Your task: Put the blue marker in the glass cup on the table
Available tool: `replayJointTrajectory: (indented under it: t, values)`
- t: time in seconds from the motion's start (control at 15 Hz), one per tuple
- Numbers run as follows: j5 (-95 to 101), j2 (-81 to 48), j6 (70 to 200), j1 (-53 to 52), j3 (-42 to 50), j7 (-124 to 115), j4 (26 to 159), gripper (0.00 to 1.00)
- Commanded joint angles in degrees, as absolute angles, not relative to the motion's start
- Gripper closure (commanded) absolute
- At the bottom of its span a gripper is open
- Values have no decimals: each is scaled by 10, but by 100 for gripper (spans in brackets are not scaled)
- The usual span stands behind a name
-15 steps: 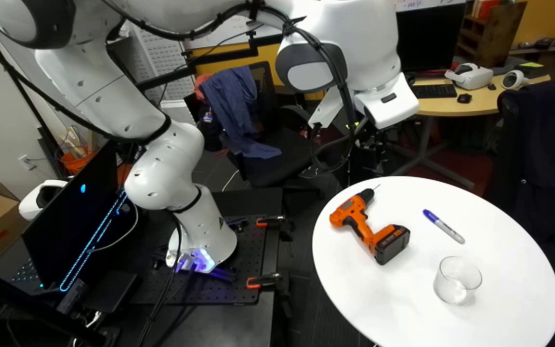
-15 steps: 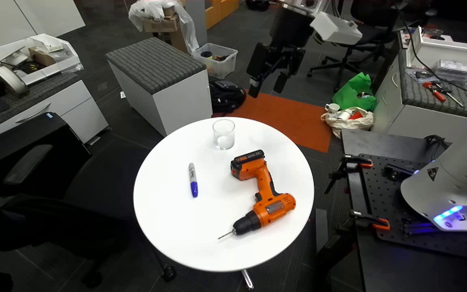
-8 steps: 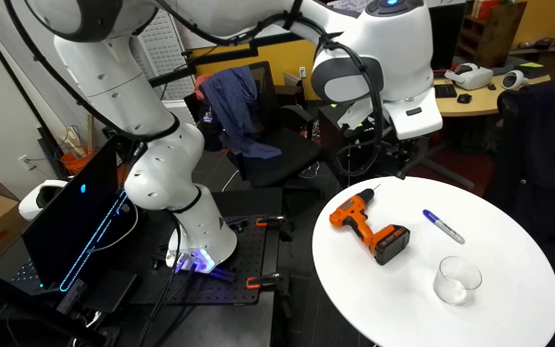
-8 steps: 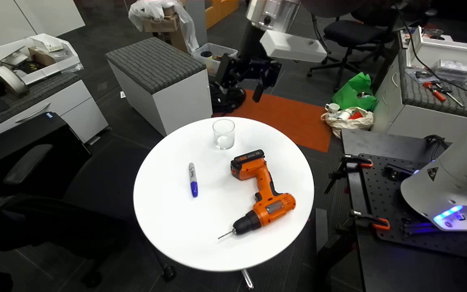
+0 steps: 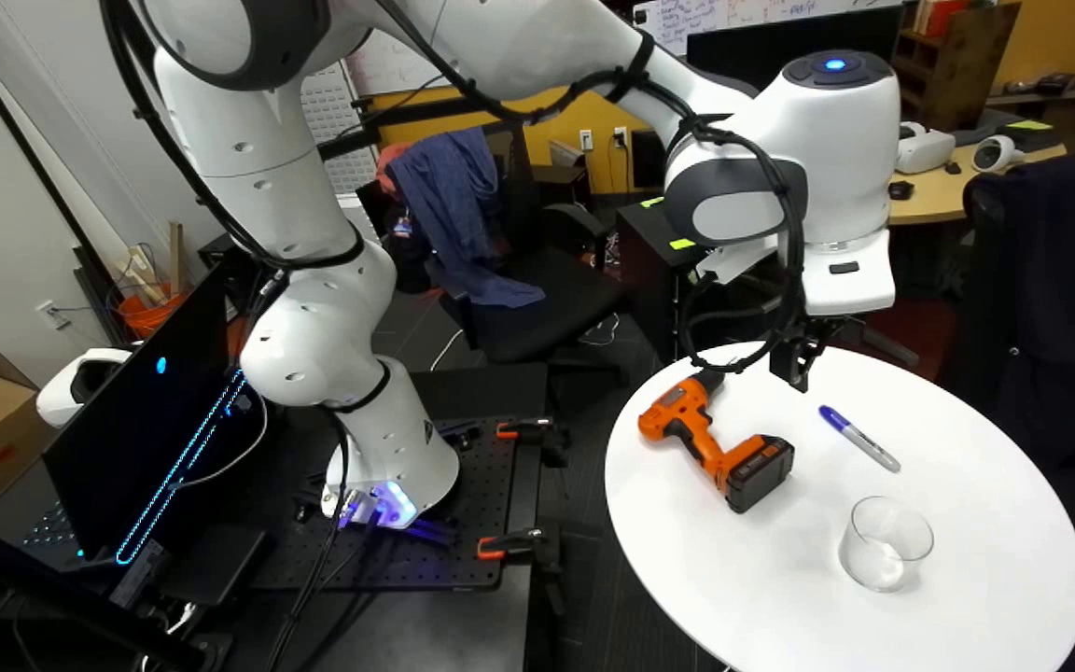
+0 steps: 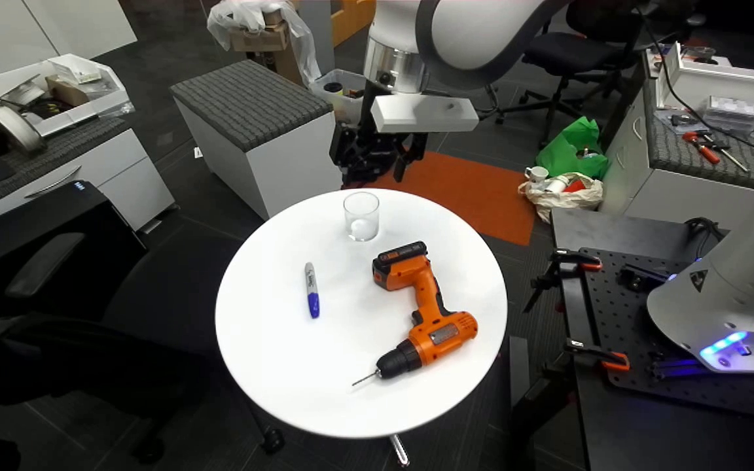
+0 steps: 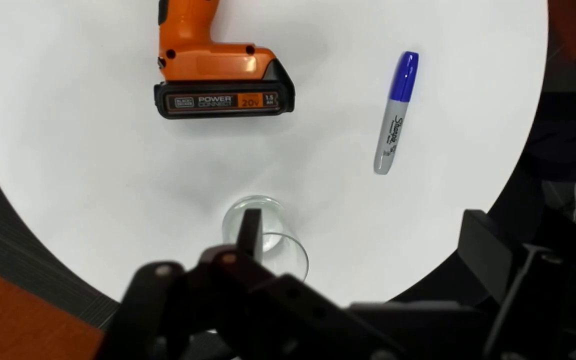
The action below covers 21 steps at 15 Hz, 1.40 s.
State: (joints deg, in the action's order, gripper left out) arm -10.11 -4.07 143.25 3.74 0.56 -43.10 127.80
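The blue marker, with a grey barrel and blue cap, lies flat on the round white table [image 5: 733, 579] in both exterior views [image 5: 859, 439] [image 6: 312, 291]. It also shows at the upper right of the wrist view [image 7: 396, 112]. The clear glass cup stands upright on the table in both exterior views [image 5: 886, 544] [image 6: 361, 217]. In the wrist view the cup [image 7: 284, 252] is partly hidden behind the left finger. My gripper [image 7: 364, 225] is open, with nothing between its fingers. In both exterior views the gripper [image 5: 794, 359] [image 6: 377, 171] is above the table's level, apart from marker and cup.
An orange and black drill [image 5: 715, 443] lies on the table beside the marker and cup, and shows in the wrist view [image 7: 213, 65]. A dark chair [image 5: 1041, 308] stands by the table. A grey-topped white cabinet [image 6: 252, 111] stands behind it.
The arm has moved toward the table and lower: right and down in an exterior view, left and down in another. The marker, cup and drill have not moved.
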Motion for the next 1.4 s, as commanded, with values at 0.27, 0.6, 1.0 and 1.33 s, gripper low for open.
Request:
replayJointTrajectory:
  t: [0.27,0.6,1.0,1.33]
  values:
    - [-102,-37,1431,29,15,-430,1277,0]
    - [-101,-43,1435,31,21,-426,1274,0]
    - [-110,-59,1447,18,13,-422,1266,0]
    - [-142,-98,1474,-2,2,-441,1230,0]
